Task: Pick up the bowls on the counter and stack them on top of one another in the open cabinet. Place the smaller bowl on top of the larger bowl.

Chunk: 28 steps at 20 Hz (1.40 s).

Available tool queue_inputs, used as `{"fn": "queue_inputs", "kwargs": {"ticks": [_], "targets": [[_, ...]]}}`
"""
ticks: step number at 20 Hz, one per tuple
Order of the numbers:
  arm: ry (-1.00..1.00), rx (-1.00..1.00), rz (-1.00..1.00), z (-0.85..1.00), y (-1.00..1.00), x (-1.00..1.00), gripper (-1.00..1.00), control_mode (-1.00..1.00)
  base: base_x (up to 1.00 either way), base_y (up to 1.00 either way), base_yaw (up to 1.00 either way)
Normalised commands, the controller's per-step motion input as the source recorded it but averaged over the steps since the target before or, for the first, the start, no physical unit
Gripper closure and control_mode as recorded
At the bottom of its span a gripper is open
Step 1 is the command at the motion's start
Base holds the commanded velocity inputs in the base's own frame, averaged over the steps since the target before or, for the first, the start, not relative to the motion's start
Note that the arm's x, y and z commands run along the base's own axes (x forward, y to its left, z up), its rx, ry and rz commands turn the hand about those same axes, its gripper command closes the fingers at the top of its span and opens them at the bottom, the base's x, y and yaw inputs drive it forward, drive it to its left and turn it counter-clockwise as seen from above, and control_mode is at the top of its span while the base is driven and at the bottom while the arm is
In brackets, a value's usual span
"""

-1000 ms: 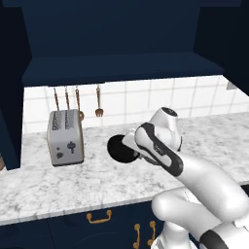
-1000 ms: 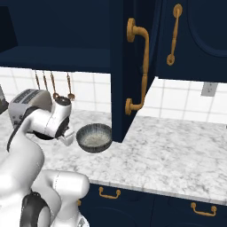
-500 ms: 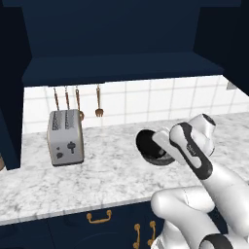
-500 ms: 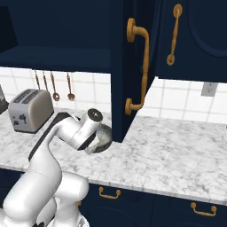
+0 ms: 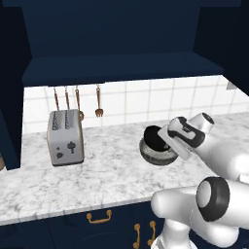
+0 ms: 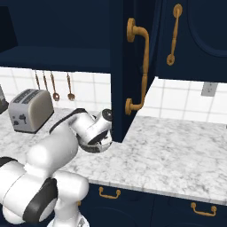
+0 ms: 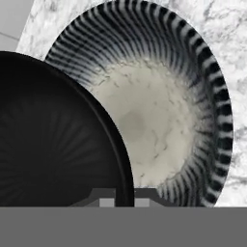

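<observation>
The smaller bowl (image 7: 53,140) was found clamped at its rim by the gripper (image 7: 124,195), held above the larger bowl (image 7: 159,116) at its back side over the counter (image 5: 97,175), while the open cabinet (image 5: 121,68) had received neither bowl.

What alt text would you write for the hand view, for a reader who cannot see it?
The gripper holds the smaller bowl, glossy black, by its rim, close above the larger bowl with its pale speckled inside and dark striped wall. The marbled counter shows around the bowls.
</observation>
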Motion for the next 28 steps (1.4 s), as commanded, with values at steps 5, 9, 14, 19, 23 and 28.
{"fn": "queue_inputs", "kwargs": {"ticks": [5,9,14,19,23,28], "targets": [[0.06,-0.07,0.00,-0.41,-0.16,0.43,1.00,-1.00,0.00,0.00,0.00],[0.00,-0.06,0.00,-0.22,-0.07,0.30,1.00,-1.00,0.00,0.00,0.00],[0.00,-0.10,0.00,-0.18,0.02,-0.11,-1.00,-1.00,0.00,0.00,0.00],[-0.05,-0.10,0.00,0.01,0.09,-0.27,-1.00,-1.00,0.00,0.00,0.00],[-0.08,0.00,-0.01,0.26,-0.12,-0.03,-1.00,-1.00,0.00,0.00,0.00],[-0.03,0.07,-0.01,0.25,-0.64,-0.13,-1.00,-1.00,0.00,0.00,0.00]]}}
